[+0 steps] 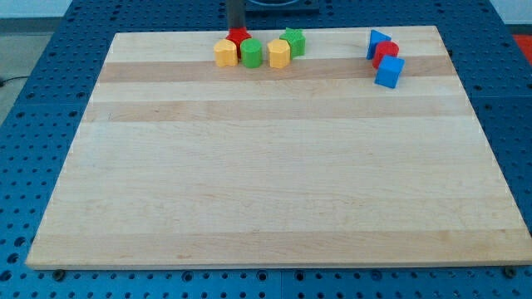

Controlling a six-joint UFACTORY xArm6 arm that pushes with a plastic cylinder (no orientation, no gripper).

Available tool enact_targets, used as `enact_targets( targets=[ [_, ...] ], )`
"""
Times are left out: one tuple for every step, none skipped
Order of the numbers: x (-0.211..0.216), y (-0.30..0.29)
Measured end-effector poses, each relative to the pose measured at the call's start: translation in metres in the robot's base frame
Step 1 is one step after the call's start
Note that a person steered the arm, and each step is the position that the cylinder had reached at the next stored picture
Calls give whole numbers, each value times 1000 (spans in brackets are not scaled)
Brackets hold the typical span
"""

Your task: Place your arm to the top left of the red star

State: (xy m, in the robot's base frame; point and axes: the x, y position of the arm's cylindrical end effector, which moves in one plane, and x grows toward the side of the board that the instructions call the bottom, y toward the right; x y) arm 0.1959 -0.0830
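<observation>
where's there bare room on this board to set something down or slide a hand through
Free: everything below the block rows, down to the board's bottom edge; also the top-left corner, and the gap between the green star and blue triangle. Crowded: around the red star, where my tip sits.

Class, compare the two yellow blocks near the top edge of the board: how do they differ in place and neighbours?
The left yellow block sits at the view's left end of the row, against the red star, with a narrow gap to the green cylinder. The right yellow block sits between that cylinder and the green star. The left one looks rounder, the right one more faceted. Both are yellow and similar in size.
</observation>
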Motion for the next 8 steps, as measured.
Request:
enact_targets(
  targets=[
    [0,-21],
    [1,-34],
    [7,-40],
    [24,-31],
    [29,-24],
    [31,-22],
    [22,-30],
    [1,-35]
  ],
)
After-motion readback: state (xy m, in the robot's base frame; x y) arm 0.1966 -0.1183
